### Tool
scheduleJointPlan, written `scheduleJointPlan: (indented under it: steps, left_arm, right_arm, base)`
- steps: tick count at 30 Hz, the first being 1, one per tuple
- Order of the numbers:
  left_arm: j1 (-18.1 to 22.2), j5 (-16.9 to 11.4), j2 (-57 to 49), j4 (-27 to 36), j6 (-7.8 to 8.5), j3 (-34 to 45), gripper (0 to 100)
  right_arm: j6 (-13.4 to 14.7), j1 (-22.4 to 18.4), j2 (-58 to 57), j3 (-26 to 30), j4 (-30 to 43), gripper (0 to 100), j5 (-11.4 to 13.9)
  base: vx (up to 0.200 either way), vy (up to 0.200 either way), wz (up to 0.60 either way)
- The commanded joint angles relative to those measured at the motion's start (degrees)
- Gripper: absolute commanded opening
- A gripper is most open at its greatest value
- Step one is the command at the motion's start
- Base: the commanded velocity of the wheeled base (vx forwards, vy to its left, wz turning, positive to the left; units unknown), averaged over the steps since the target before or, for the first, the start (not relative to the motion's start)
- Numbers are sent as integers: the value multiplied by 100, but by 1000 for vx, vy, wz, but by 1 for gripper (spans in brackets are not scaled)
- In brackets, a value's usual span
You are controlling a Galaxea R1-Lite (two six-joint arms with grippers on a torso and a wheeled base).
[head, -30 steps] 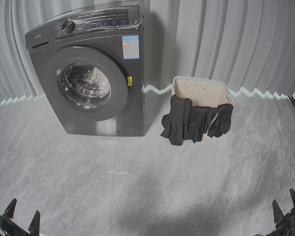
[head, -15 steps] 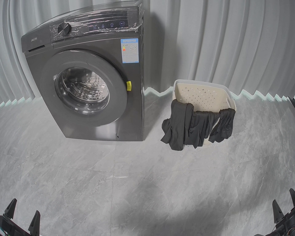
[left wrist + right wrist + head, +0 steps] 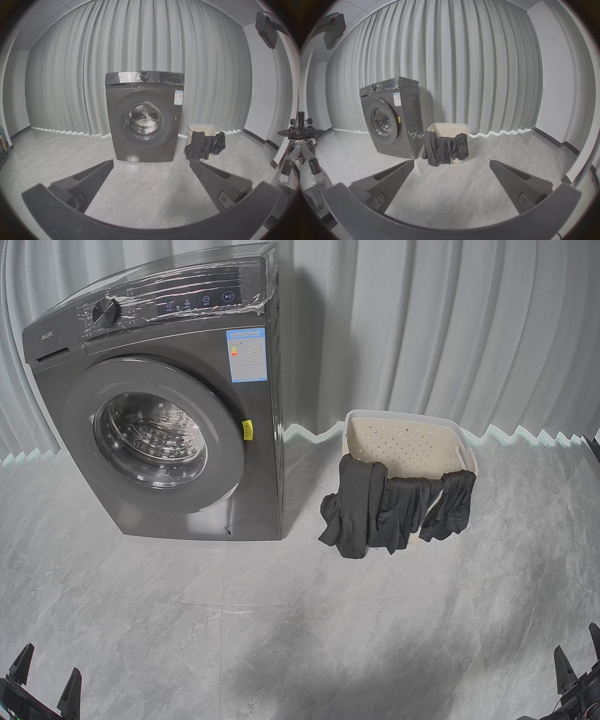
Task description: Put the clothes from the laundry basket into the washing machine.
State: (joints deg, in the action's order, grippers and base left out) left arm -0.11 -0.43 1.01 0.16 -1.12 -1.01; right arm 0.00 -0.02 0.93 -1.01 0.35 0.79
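- Nearest to me, in the bottom left corner of the head view, my left gripper (image 3: 49, 671) is held well above the floor. Its two dark fingers (image 3: 69, 693) are spread wide and nothing is between them. The left wrist view shows the same broad gap.
- In the bottom right corner, my right gripper (image 3: 575, 655) is in the same state, with its fingers parted and nothing held.
- The floor (image 3: 300, 640) is grey marbled tile and covers the lower half of the frame. It lies between my grippers and the work, so both grippers are well apart from the basket and the machine.
- Right of centre stands the laundry basket (image 3: 406, 437), cream with small perforations in its wall. It sits on the floor near the machine's right side, with a gap between them.
- The clothes (image 3: 375, 509) are dark. They are draped over the basket's front rim and hang down the outside of its front wall. They are bunched thickest at the left corner, and the lowest folds reach close to the floor.
- In the upper left is the washing machine (image 3: 262, 490), dark grey. Its round glass door (image 3: 150, 440) sits shut against the front, and the drum is visible through it.
- Its top panel has a dial (image 3: 104, 313) under clear film (image 3: 187, 287). There is a label (image 3: 246, 355) at the upper right of the front and a small yellow tag (image 3: 248, 430) beside the door.
- Farthest back, a pale pleated curtain (image 3: 437, 327) runs across the top of the frame behind both.
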Motion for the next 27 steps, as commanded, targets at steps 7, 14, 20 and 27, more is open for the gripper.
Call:
scheduleJointPlan:
  steps: [7,14,20,27]
  left_arm:
    - [2,-1,-101,2,-11,92,100]
    - [2,-1,-101,-7,-11,92,100]
    - [2,-1,-101,-7,-11,92,100]
    - [2,-1,-101,-7,15,92,100]
  right_arm:
    - [0,2,-93,92,0,100,0]
    - [0,2,-93,92,0,100,0]
    - [0,2,-93,92,0,100,0]
    - [0,2,-93,92,0,100,0]
  base:
    - [200,-200,0]
    - [200,-200,0]
    - [167,-200,0]
    - [0,-57,0]
